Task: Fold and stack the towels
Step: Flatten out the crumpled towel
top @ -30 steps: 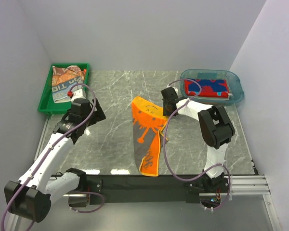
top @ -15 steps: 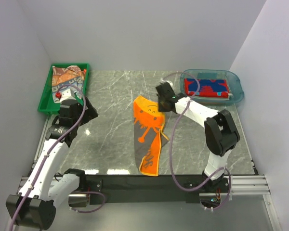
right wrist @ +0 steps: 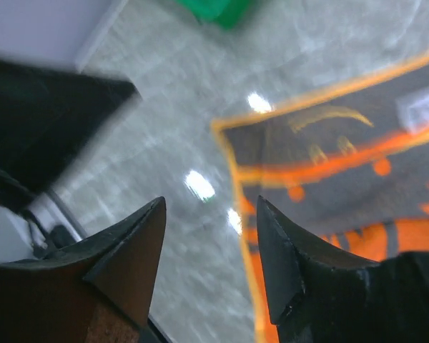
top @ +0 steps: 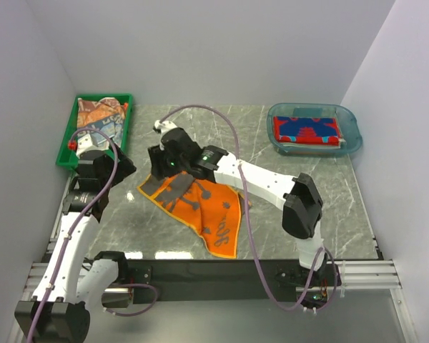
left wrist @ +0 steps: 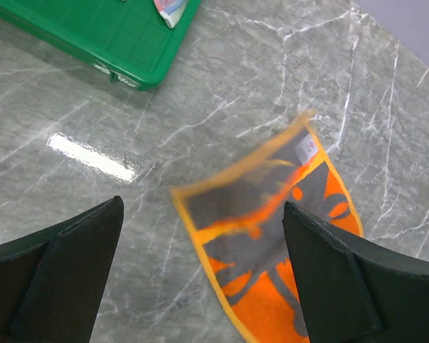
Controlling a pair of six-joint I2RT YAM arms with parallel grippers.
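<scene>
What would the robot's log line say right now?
left gripper: open, empty | right gripper: open, over edge of orange-grey cloth towel | towel: spread on grey marble table

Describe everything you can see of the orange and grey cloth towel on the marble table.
The orange and grey cloth towel is soft fabric with an orange border, grey splat-like shapes and a white label near one corner. It lies spread on the grey marble table, left of centre, running diagonally toward the near edge. The right pincer hangs open above its far grey corner, not gripping it.
</scene>
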